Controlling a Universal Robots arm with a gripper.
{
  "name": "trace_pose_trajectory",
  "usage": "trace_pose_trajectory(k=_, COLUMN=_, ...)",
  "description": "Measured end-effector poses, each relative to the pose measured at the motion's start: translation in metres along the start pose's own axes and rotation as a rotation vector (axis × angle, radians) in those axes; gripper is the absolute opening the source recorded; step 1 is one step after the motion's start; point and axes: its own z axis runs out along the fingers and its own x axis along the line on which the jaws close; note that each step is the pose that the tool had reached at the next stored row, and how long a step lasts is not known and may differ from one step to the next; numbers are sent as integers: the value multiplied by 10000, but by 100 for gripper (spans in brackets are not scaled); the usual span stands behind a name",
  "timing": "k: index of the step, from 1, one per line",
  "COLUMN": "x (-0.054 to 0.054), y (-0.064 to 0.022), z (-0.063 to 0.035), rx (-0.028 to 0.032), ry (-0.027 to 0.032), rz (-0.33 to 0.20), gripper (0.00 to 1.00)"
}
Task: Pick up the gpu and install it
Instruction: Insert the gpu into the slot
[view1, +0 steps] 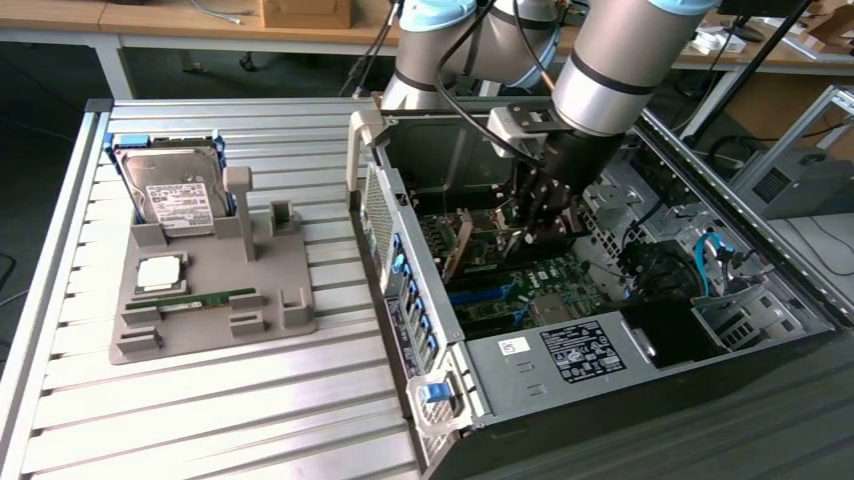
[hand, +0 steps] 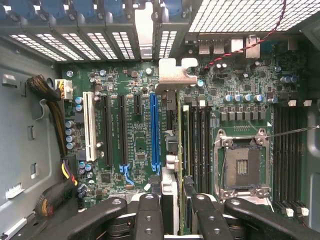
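The gpu (view1: 463, 246) stands on edge inside the open computer case (view1: 400, 230), its brownish-green board facing the exterior view's front. My gripper (view1: 541, 222) reaches down into the case and is shut on the card's upper edge. In the wrist view the gpu (hand: 172, 165) appears edge-on between my two black fingers (hand: 150, 215), with its silver bracket (hand: 172, 75) at the far end by the case's rear slots. It hangs over the motherboard (hand: 135, 145), right next to the long blue slot (hand: 154, 130). Whether it sits in a slot I cannot tell.
On the slatted table, a grey fixture (view1: 287, 315) holds a silver hard drive (view1: 174, 195), a CPU (view1: 160, 272) and a green RAM stick (view1: 200, 300). Inside the case are an empty CPU socket (hand: 242, 167), a cable bundle (hand: 50, 115) and blue cables (view1: 707, 255).
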Motion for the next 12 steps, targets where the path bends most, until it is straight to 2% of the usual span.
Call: trace_pose_trajectory(k=12, x=8, y=20, z=9, rx=0, ry=0, rz=0, gripper=27)
